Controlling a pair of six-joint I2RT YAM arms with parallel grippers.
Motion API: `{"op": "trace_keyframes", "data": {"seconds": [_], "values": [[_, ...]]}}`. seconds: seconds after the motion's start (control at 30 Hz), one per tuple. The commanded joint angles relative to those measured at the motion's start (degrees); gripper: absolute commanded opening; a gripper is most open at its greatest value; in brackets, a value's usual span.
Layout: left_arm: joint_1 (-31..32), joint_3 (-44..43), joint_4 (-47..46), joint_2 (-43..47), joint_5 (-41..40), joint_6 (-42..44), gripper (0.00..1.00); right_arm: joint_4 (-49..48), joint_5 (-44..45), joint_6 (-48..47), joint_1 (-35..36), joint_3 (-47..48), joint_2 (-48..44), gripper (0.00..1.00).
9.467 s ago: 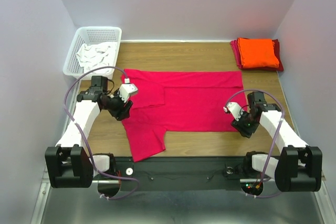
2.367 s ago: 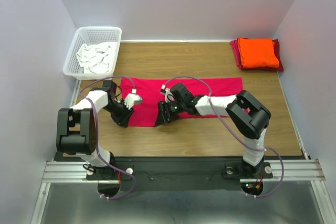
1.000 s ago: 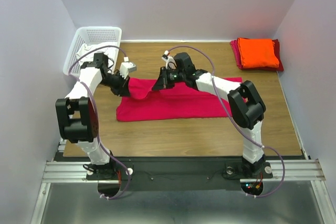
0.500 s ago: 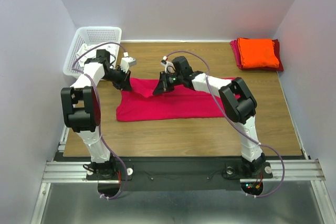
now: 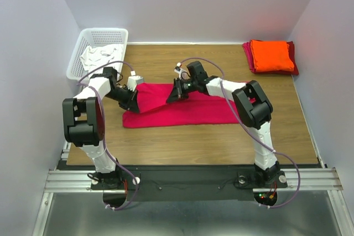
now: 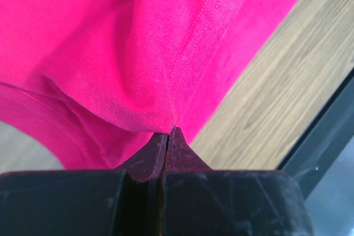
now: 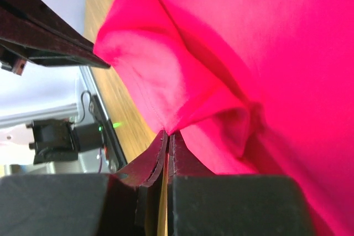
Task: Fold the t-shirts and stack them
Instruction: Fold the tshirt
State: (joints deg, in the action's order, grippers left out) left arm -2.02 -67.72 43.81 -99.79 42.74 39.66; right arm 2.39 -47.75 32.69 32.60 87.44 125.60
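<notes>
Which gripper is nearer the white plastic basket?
Left. The left gripper pinches the pinkish-red cloth t-shirt close to the near corner of the white plastic basket; the right gripper grips it farther right.

The pinkish-red t-shirt (image 5: 188,111) lay spread wide a while ago, one sleeve trailing toward the near edge. Now it is a narrow folded band across the table (image 5: 221,142). The left tool (image 5: 133,102) has come inward. The right tool (image 5: 172,97) has swung far across from its own side, and both now pinch the band's left part.
</notes>
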Motion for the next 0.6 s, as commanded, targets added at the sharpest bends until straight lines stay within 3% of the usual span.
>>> {"op": "trace_keyframes", "data": {"seconds": [0.0, 0.27, 0.3, 0.43, 0.53, 0.57], "values": [[-0.4, 2.3, 1.7, 2.4, 0.0, -1.1, 0.00, 1.0, -3.6, 0.4, 0.1, -1.8, -1.7, 0.01], [-0.4, 4.5, -0.3, 0.7, -2.8, -2.0, 0.00, 2.4, -3.2, -1.7, 0.2, -4.9, -1.9, 0.01], [-0.4, 4.4, -0.5, 0.1, -3.0, -2.2, 0.01, 2.7, -3.3, -1.7, 0.3, -5.0, -1.9, 0.09], [-0.4, 3.5, 0.2, 0.5, -3.3, -1.4, 0.26, 4.5, -4.0, -3.6, 0.4, -4.6, -2.7, 0.33], [-0.6, 1.3, 4.2, 2.4, -1.7, 1.9, 0.46, 8.2, -2.8, -7.7, 0.2, -3.0, -5.4, 0.40], [-0.9, 0.8, 5.3, 3.2, -1.3, 2.3, 0.48, 8.9, -2.4, -8.7, 0.2, -2.7, -6.4, 0.41]]}}
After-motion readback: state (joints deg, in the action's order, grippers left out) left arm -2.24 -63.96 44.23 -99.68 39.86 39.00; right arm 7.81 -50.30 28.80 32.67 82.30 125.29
